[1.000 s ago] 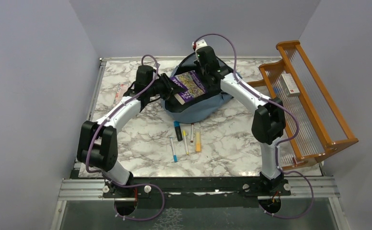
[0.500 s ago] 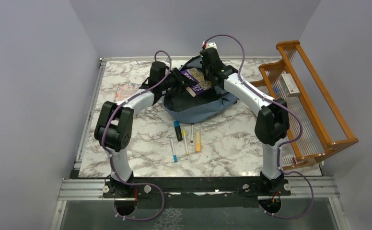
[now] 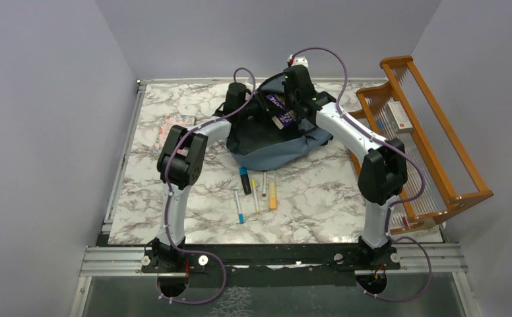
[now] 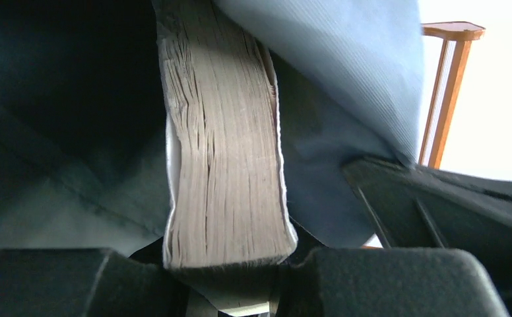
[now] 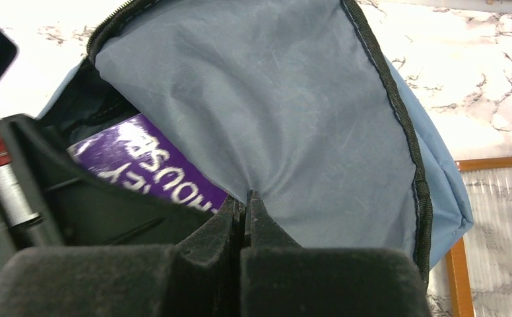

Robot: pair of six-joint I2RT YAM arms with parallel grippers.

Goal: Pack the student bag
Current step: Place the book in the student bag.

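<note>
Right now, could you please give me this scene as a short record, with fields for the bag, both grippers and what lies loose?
Bag: student bag, far middle of the table, mouth open
Left gripper: left gripper closed on the purple book, which is partly inside the bag
Right gripper: right gripper shut, pinching the bag's blue fabric
Loose items: pens on the table, in front of the bag
Right side: orange rack holding a small white box
</note>
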